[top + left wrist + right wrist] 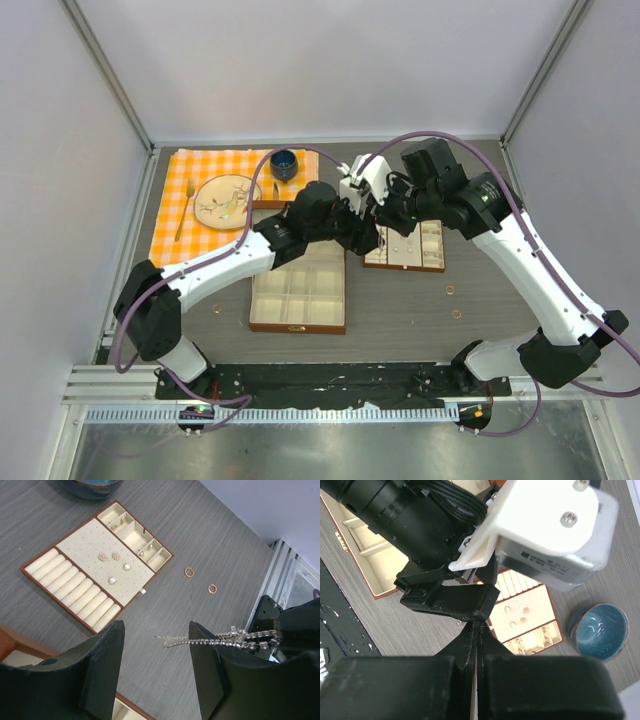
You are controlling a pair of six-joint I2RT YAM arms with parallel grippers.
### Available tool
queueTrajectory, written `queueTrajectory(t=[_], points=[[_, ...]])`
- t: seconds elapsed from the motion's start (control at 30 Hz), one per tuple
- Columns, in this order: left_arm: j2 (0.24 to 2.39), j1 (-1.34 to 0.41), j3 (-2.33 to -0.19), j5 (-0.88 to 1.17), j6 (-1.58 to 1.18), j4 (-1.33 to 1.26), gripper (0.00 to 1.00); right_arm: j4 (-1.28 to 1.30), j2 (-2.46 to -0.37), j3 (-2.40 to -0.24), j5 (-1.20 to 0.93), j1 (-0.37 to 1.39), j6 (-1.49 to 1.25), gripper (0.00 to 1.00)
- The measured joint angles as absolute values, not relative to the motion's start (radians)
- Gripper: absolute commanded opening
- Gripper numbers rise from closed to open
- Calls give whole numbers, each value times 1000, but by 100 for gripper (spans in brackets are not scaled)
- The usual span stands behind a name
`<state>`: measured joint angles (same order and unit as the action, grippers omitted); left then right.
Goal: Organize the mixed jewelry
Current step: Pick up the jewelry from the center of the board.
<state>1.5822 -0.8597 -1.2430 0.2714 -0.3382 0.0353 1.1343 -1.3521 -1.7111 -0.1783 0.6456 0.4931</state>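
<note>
A thin silver chain necklace hangs in the air above the grey table. It runs from my right gripper into the gap of my left gripper. The left gripper is open, its fingers either side of the chain's loose end. The right gripper is shut on the necklace, tip to tip with the left gripper over the middle of the table. Two small copper rings lie loose on the table, and show in the top view as rings. A third ring lies at the left.
A brown earring tray with roll slots and small compartments lies under the grippers, tray. A brown box with cream compartments sits to the left of it. On the orange checked cloth are a plate, a gold spoon and a blue bowl.
</note>
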Motion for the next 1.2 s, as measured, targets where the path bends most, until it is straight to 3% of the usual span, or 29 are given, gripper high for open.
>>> queueTrajectory(t=[0.37, 0.73, 1.2], points=[[1607, -870, -1243, 309, -338, 33, 38, 1136, -1350, -1711, -178, 644, 493, 1], [1607, -870, -1223, 315, -333, 15, 38, 1135, -1324, -1711, -171, 636, 493, 1], [1607, -870, -1212, 319, -333, 8, 21, 1135, -1321, -1704, -170, 631, 493, 1]])
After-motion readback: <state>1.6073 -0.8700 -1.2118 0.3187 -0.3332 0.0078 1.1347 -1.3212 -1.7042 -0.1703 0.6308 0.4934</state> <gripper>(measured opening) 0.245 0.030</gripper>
